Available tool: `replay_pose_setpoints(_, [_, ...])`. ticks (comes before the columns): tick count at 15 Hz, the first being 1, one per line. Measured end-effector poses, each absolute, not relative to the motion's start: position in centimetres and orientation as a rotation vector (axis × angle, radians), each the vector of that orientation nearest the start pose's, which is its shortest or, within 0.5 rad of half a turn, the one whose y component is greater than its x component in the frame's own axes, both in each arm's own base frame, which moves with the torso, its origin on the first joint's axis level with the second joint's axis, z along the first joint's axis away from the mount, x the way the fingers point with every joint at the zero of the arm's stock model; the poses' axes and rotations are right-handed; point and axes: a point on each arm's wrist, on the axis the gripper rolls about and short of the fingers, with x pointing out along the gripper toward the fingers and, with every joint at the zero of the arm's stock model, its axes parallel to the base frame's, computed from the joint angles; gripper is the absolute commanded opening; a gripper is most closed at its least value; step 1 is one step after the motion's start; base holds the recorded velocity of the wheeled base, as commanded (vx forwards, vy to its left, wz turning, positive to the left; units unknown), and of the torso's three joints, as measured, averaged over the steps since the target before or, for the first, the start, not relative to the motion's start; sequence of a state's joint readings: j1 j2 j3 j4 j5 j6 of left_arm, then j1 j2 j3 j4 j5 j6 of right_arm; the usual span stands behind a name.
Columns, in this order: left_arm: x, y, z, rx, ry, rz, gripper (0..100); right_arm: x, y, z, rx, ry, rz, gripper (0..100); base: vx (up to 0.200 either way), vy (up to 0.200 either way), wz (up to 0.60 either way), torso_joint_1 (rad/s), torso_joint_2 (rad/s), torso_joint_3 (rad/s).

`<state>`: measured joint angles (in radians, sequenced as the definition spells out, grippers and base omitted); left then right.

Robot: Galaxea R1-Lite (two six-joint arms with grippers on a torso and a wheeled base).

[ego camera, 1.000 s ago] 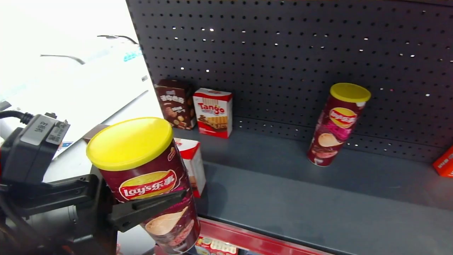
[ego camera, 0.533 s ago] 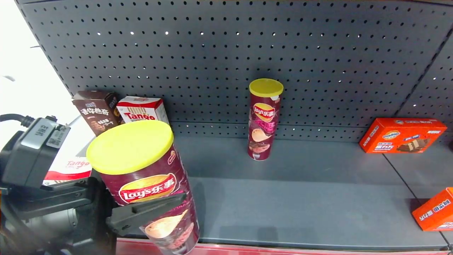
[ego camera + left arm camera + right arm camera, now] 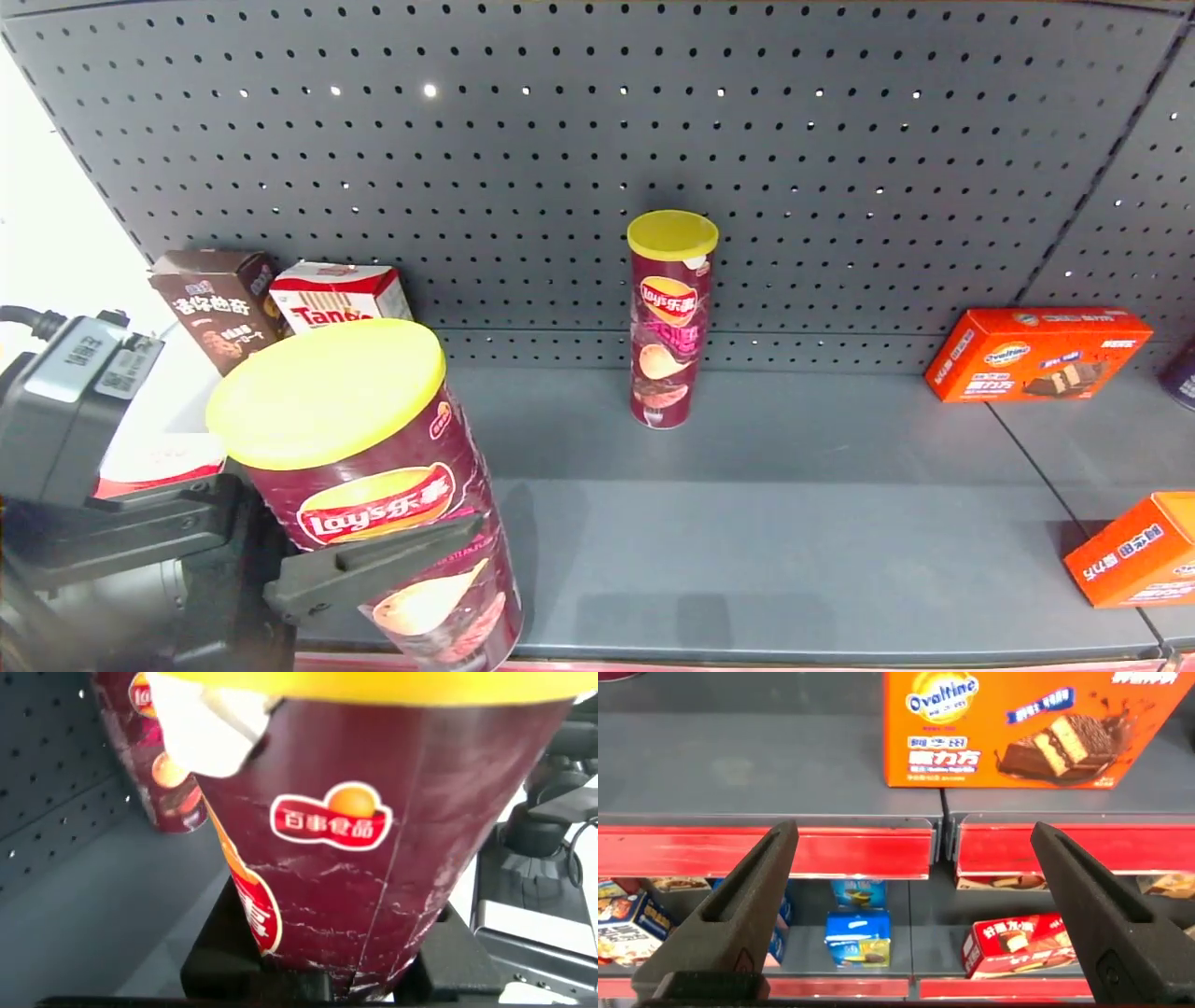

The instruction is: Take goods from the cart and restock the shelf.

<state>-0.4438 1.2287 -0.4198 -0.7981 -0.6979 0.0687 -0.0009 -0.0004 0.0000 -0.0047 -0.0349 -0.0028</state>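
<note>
Left gripper (image 3: 392, 523) clamped around an upright yellow-lidded chip can (image 3: 327, 392) at the shelf (image 3: 747, 560) front. Beyond it stand a brown box (image 3: 219, 303) and a red-and-white box (image 3: 341, 297), with a second chip can (image 3: 667, 317) farther right. Right gripper (image 3: 924, 924) spread wide, facing an orange box (image 3: 1018, 728).

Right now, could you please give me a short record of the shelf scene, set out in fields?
Left gripper: shut on the held chip can, yellow lid, before the shelf at its left end
Right gripper: open, empty, facing an orange box
On shelf: second chip can upright by the back panel; brown box and red-and-white box back left
</note>
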Motion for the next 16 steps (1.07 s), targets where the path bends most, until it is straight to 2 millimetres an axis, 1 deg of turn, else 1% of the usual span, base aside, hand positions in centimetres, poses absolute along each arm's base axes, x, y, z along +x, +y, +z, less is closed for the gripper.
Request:
replay_pose_setpoints(4, [14.8, -8.6, 20.9, 0.051, -0.031, -1.143, 0, -2.3, -0.1, 7.6, -0.007, -0.003, -0.028, 100, 0.0, 0.0, 0.0, 0.0, 0.0, 0.0])
replay_pose_setpoints(7, [14.8, -8.6, 21.5, 0.044, -0.08, -1.149, 0, -2.3, -0.1, 7.6, -0.008, -0.002, -0.026, 100, 0.0, 0.0, 0.0, 0.0, 0.0, 0.0])
replay_pose_setpoints(9, [14.7, -8.6, 21.4, 0.036, -0.096, -1.149, 0, -2.3, 0.0, 7.8, -0.002, -0.003, 0.003, 100, 0.0, 0.0, 0.0, 0.0, 0.0, 0.0])
replay_pose_setpoints(11, [14.7, -8.5, 21.4, 0.015, -0.086, -1.143, 0, -2.4, 0.0, 10.4, 0.023, -0.044, 0.055, 100, 0.0, 0.0, 0.0, 0.0, 0.0, 0.0])
replay_pose_setpoints(12, [14.6, -8.5, 21.4, 0.009, -0.081, -1.14, 0, -2.0, 0.0, 12.1, 0.026, -0.04, 0.095, 100, 0.0, 0.0, 0.0, 0.0, 0.0, 0.0])
replay_pose_setpoints(14, [14.7, -8.4, 21.4, -0.008, -0.071, -1.136, 0, -0.5, 0.1, 14.7, -0.031, 0.008, 0.181, 100, 0.0, 0.0, 0.0, 0.0, 0.0, 0.0])
replay_pose_setpoints(16, [14.7, -8.4, 21.4, -0.009, -0.072, -1.133, 0, 1.2, 0.4, 16.7, -0.079, 0.05, 0.253, 100, 0.0, 0.0, 0.0, 0.0, 0.0, 0.0])
